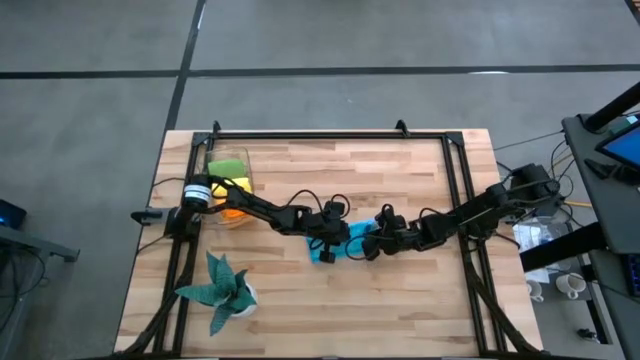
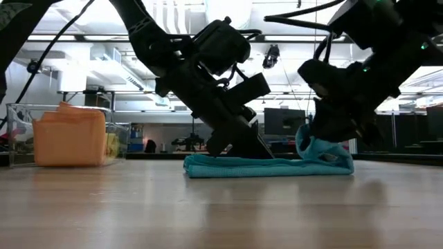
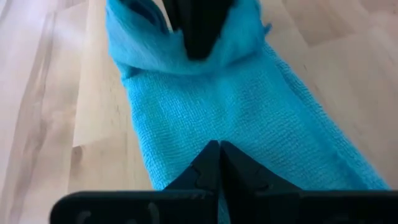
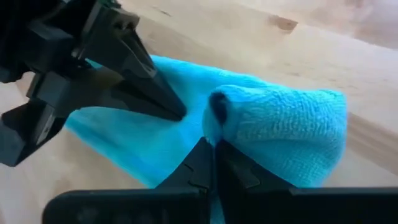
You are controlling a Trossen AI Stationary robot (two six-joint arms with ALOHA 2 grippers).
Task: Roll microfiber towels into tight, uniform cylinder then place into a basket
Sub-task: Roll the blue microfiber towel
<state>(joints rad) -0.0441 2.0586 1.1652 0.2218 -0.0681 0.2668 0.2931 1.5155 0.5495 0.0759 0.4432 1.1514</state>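
Though flat, blue towel (image 2: 266, 166), one end curled.

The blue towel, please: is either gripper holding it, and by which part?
The right gripper is shut on the blue towel at its curled-up end; the shut left gripper only presses on the flat part.

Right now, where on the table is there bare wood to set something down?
Bare wood: the far strip behind both arms, and the near stretch right of the plant. Crowded: the middle, where both shut jaws press the blue towel, and the far-left corner around the clear basket.
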